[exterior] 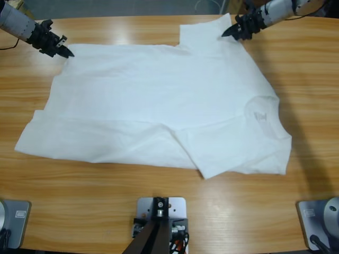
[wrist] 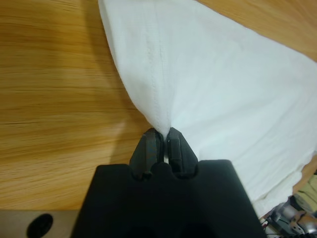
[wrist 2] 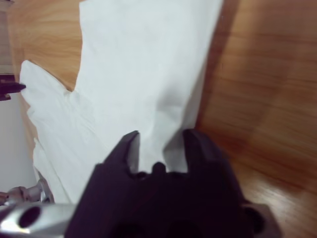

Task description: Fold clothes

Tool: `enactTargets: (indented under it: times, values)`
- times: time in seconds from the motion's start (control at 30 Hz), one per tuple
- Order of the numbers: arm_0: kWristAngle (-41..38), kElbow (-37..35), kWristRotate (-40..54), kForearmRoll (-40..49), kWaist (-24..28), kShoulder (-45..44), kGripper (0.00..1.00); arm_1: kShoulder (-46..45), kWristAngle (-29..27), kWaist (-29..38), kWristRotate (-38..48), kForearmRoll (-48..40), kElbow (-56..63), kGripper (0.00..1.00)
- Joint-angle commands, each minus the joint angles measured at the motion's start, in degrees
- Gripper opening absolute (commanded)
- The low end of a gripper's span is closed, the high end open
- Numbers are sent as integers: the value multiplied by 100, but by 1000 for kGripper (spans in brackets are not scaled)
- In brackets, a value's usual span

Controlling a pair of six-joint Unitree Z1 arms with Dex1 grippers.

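White T-shirt (exterior: 159,111) spread flat across middle of wooden desk (exterior: 159,211), lower part folded up. Left fingers (wrist: 162,144) clamped together on hem corner near far left edge. Right fingers (wrist 2: 161,148) apart, straddling sleeve edge near far right.

I see my right gripper's (wrist 2: 159,144) black jaws spread over the thin white fabric T-shirt (wrist 2: 143,74) on the wooden table (wrist 2: 262,89).
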Motion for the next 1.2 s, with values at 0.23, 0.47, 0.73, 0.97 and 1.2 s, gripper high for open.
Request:
enactTargets:
  times: [0.23, 0.47, 0.73, 0.97, 1.2]
  values:
    - [-124, -67, 102, 107, 47, 214, 0, 25, 140, -80, -82, 128, -86, 0]
    - [-230, -84, 86, 151, 66, 8, 0, -242, 117, -183, -311, 838, -618, 0]
    - [-254, -51, 288, 633, 270, -366, 0, -626, 96, -229, -640, 1730, -1035, 0]
    - [-272, 194, 392, 846, 323, -685, 0, -1044, 96, -229, -914, 2081, -921, 0]
    - [-279, 593, 441, 856, 323, -1084, 0, -1517, 91, -229, -1155, 2169, -295, 0]
